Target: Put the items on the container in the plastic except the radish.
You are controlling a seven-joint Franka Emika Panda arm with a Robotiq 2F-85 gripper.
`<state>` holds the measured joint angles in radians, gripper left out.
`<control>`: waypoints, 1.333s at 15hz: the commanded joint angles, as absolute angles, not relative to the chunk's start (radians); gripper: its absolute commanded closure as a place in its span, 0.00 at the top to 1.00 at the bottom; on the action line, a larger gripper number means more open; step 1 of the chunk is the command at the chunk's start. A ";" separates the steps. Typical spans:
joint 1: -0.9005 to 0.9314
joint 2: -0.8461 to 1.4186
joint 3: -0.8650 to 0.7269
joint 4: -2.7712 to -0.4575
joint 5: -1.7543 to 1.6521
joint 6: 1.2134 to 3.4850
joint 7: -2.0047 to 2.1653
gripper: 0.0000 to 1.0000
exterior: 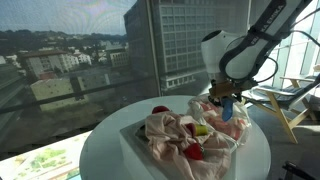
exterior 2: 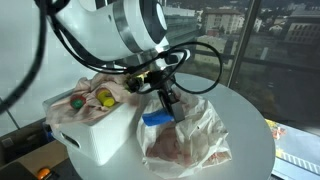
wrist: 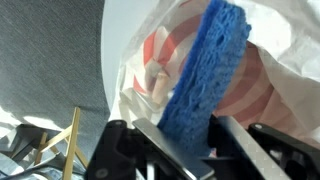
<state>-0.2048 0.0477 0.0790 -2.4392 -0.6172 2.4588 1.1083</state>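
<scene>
The gripper [wrist: 190, 132] is clamped on a blue sponge [wrist: 205, 70], jaws pressed against its two broad faces; in an exterior view it hangs just above the crumpled plastic bag [exterior 2: 195, 138], the sponge's lower edge at the bag's top; the bag lies on the round white table [exterior 2: 248, 112], touching the white container [exterior 2: 100, 132]; a yellow item [exterior 2: 101, 97] rests on the container.
</scene>
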 commanded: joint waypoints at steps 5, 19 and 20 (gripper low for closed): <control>-0.048 0.304 -0.067 -2.244 -0.639 2.517 1.164 0.24; 0.150 -0.068 0.064 -2.496 -0.467 2.273 0.992 1.00; 0.153 -0.106 0.085 -2.503 -0.464 2.235 0.989 1.00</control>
